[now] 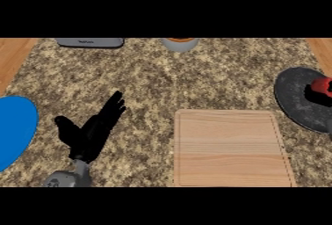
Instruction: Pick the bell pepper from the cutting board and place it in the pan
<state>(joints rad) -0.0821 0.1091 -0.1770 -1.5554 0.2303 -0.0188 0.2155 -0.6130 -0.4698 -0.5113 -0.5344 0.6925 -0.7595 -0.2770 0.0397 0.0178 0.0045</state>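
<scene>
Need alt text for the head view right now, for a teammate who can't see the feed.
A red bell pepper is held over the dark round pan at the right edge, and the light wooden cutting board beside it is bare. The robot's open left hand rests at lower left on the speckled granite counter, near a blue plate.

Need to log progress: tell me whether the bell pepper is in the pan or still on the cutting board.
Neither yet. The red bell pepper is held over the dark pan at the right edge; the cutting board is bare.

We saw the pan and the red bell pepper held over it cut by the right edge, a blue plate by the left.
</scene>
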